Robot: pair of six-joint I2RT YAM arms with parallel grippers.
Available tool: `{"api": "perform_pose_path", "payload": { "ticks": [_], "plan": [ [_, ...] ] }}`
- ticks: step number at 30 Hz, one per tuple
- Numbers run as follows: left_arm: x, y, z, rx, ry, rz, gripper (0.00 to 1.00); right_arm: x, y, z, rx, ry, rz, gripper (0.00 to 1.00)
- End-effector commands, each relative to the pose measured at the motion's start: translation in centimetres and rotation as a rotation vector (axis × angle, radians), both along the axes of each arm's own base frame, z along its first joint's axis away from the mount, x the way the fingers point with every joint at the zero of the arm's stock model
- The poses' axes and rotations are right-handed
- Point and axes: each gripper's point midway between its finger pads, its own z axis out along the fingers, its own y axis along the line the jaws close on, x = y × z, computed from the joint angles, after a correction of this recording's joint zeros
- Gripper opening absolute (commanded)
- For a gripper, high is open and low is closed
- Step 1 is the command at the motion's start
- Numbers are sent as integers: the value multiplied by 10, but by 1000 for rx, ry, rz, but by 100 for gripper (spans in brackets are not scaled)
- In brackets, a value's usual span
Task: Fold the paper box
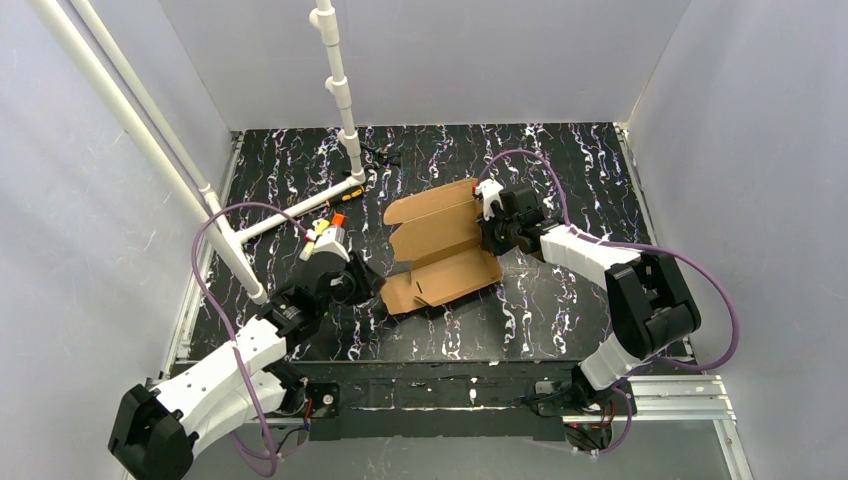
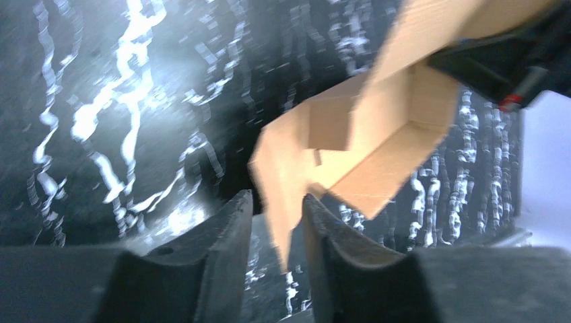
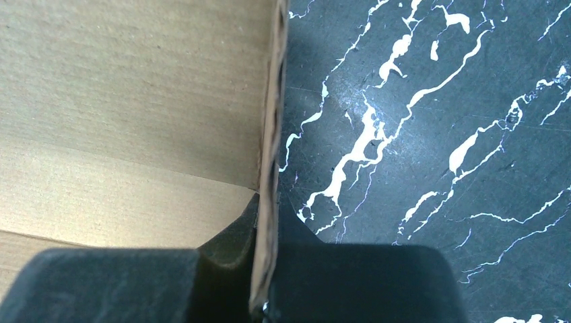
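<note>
The paper box [image 1: 440, 250] is a brown cardboard piece, partly folded, lying mid-table with its flaps raised. My right gripper [image 1: 487, 232] is shut on the box's right wall. In the right wrist view the cardboard edge [image 3: 271, 134] runs straight down into the closed right gripper [image 3: 267, 202]. My left gripper [image 1: 366, 285] is at the box's near left corner. In the left wrist view it [image 2: 276, 208] stands open around a pointed flap of the box [image 2: 286, 182], and there is a gap on the left side of the flap. That view is blurred.
A white pipe frame [image 1: 345, 100] stands at the back left, with a foot bar [image 1: 300, 212] lying on the black marbled table [image 1: 560, 320]. A small orange-tipped object [image 1: 339, 219] lies by the left wrist. Loose black cables [image 1: 385, 155] lie at the back. White walls enclose the table.
</note>
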Motion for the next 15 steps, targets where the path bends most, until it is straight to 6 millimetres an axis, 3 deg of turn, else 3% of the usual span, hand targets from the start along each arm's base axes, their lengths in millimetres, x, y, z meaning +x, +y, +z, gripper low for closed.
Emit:
{"api": "perform_pose_path", "payload": {
  "ticks": [1,8,11,15],
  "plan": [
    [-17,44,-42,127,130,159,25,3,-1,-8,-30,9,6,1],
    [-28,52,-61,149,188,182,15,3,-1,-10,-31,16,6,1],
    [-26,36,-68,102,207,134,14,3,0,-9,-28,14,6,1],
    [-20,-4,-71,-33,213,12,10,2,0,-9,-27,17,7,1]
  ]
}}
